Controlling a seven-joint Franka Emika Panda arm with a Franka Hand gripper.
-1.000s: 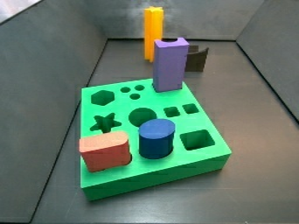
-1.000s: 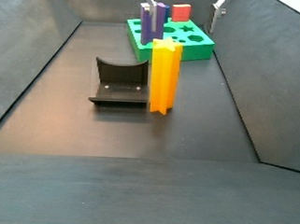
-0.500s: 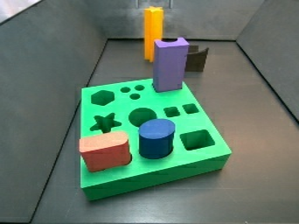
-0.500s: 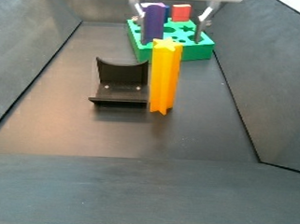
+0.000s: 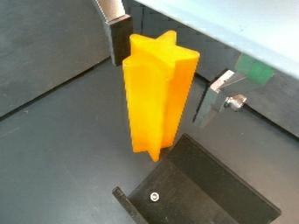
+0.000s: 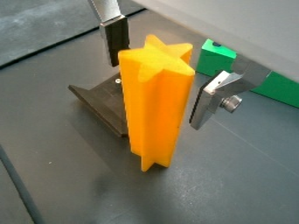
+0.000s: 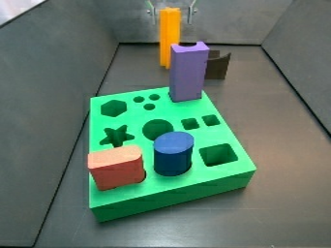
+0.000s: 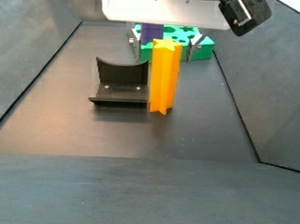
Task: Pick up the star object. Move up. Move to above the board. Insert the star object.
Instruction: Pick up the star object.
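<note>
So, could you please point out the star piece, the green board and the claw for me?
star piece (image 6: 158, 109), wrist view, front ridge.
green board (image 7: 195, 189), side view, front rim.
claw (image 5: 176, 54), wrist view, astride the star piece, midway between fingertips.

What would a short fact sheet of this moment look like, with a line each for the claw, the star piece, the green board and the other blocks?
gripper: gripper open, one finger on either side of the star object's top, not yet closed on it
star object: star object orange-yellow, upright on the dark floor, beside the fixture
board: board green, flat on the floor, star hole empty
blocks on board: purple block upright, blue cylinder, red block
progress: star object not yet lifted
</note>
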